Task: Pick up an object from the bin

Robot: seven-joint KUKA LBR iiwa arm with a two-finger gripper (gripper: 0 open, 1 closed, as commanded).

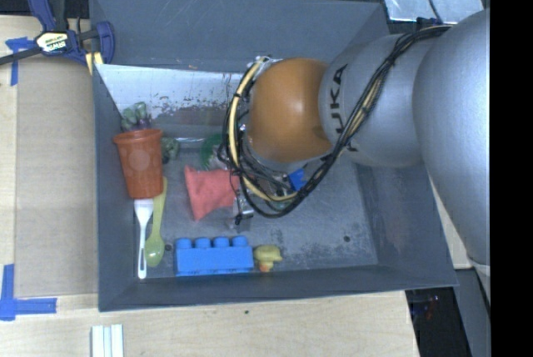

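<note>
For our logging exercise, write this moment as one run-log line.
gripper: low, centre | nearest: red piece, beside it | below in view: blue brick | left: orange cup | grasp: cannot tell

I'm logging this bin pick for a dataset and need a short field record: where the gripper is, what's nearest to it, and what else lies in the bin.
bin: grey metal bin
gripper: gripper mid-bin, at the red piece's right edge
nearest thing: red piece on the floor
near wall: blue studded block, small yellow thing
left side: orange cup, yellow-green spoon, white utensil
back left: green bits
</note>
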